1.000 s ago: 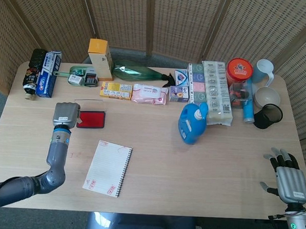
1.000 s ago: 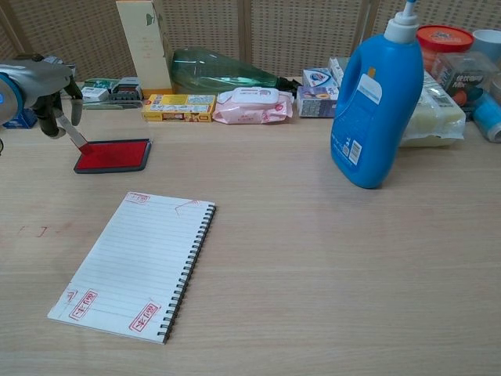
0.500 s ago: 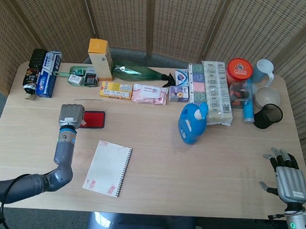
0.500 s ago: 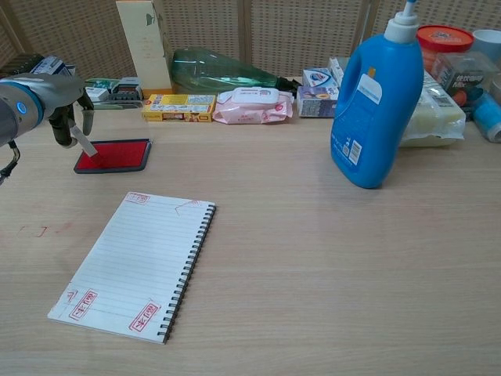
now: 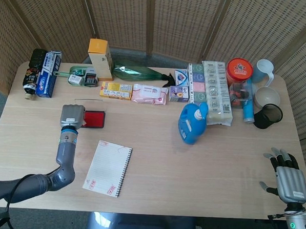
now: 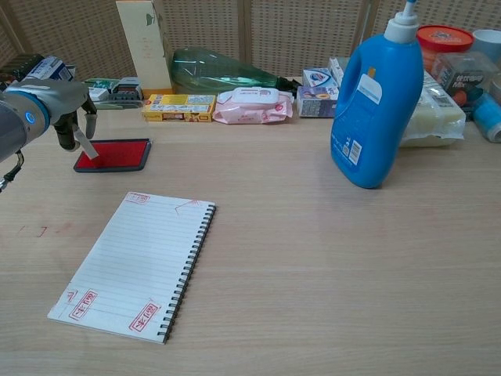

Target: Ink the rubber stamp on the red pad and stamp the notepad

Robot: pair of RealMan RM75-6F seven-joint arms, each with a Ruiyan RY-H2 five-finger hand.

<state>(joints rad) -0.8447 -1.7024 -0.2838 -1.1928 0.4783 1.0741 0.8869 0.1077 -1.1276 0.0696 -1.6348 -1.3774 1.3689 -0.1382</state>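
The red ink pad (image 6: 116, 154) lies at the left of the table, in a black tray. My left hand (image 6: 59, 102) hovers over its left end and pinches a slim pale rubber stamp (image 6: 83, 140). The stamp slants down, with its lower tip at the pad's left part; I cannot tell whether it touches. In the head view the left hand (image 5: 72, 115) hides the left end of the pad (image 5: 94, 119). The spiral notepad (image 6: 133, 262) lies nearer, with red stamp marks at its corners. My right hand (image 5: 288, 178) hovers at the table's near right edge with its fingers spread, holding nothing.
A blue detergent bottle (image 6: 374, 102) stands right of centre. Along the back run a tall yellow box (image 5: 100, 58), a green bottle (image 5: 140, 73), a pink wipes pack (image 5: 150, 94), and cups (image 5: 266, 100) at the far right. A toothpaste box and a dark bottle lie at the back left.
My left hand has shifted a little to the right over the pad's left end, carrying the stamp with it. The right hand has not moved.
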